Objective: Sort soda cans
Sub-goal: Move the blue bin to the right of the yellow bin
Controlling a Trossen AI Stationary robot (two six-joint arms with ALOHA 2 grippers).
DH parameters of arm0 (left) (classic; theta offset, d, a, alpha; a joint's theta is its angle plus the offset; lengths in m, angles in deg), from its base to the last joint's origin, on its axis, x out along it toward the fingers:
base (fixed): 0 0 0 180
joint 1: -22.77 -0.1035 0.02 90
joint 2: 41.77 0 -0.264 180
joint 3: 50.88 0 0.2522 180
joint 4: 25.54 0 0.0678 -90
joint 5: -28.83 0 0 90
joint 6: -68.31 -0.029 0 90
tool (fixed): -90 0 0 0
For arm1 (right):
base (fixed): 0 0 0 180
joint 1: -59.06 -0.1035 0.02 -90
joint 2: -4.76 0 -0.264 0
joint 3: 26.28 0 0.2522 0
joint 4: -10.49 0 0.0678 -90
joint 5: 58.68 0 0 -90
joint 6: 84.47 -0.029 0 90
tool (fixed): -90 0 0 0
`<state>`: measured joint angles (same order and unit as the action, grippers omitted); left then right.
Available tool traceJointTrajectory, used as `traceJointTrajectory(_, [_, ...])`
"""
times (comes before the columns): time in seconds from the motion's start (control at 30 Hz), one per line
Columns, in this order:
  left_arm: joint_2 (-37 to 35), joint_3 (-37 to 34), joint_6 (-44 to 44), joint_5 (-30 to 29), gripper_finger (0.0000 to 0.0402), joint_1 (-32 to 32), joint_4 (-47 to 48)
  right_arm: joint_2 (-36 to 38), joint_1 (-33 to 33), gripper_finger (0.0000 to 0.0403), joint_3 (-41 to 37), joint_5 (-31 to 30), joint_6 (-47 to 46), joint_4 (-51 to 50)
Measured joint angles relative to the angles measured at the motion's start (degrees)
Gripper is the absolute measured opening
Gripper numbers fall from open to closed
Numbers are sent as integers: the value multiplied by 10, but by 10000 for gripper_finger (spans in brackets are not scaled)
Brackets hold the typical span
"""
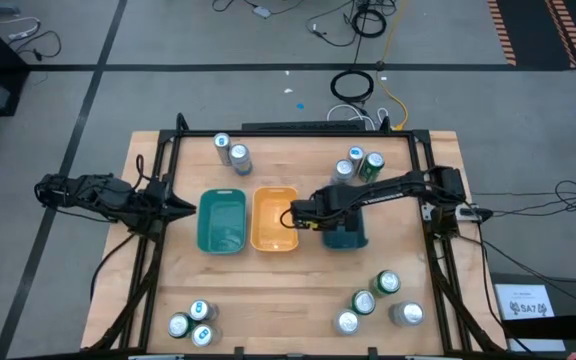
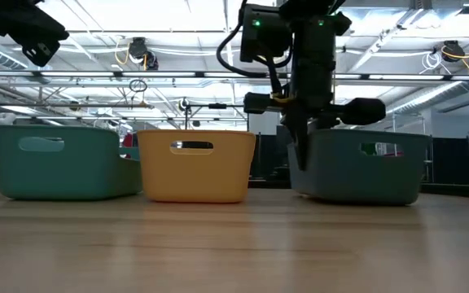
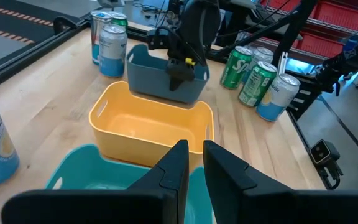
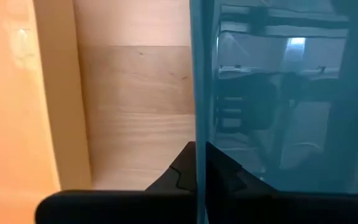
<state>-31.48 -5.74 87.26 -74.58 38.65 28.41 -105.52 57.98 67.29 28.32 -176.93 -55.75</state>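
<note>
Three trays stand in a row mid-table: teal (image 1: 222, 222), yellow (image 1: 274, 218) and dark blue-green (image 1: 348, 236). Soda cans stand upright in four groups: far left (image 1: 239, 158), far right (image 1: 372, 163), near left (image 1: 199, 311) and near right (image 1: 387, 283). My right gripper (image 1: 302, 215) points down at the dark tray's side facing the yellow tray and is shut on that wall. My left gripper (image 3: 194, 149) waits at the table's left edge beside the teal tray (image 3: 79, 180). It holds nothing, with only a thin slit between its fingers. My right gripper pinches the dark tray's wall at its rim (image 4: 196, 93), on the side facing the yellow tray, with one finger (image 4: 229, 174) inside the tray and one outside. The fingers come from above, pointing down. The tray's bottom (image 2: 357, 198) sits on the table.
A strip of bare wood (image 4: 135, 112) separates the yellow tray from the dark one. The table's near middle (image 1: 278, 300) is bare wood between the two near can groups. A dark frame (image 1: 298, 130) borders the table, and cables lie on the floor beyond.
</note>
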Motion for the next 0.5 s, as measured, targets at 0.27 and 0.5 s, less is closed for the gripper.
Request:
traceJointTrajectory(0.27, [0,0,0,0,59,0,2,0,-2,0,0,5,-27,14])
traceJointTrajectory(0.5, [0,0,0,0,59,0,2,0,-7,1,0,17,-40,16])
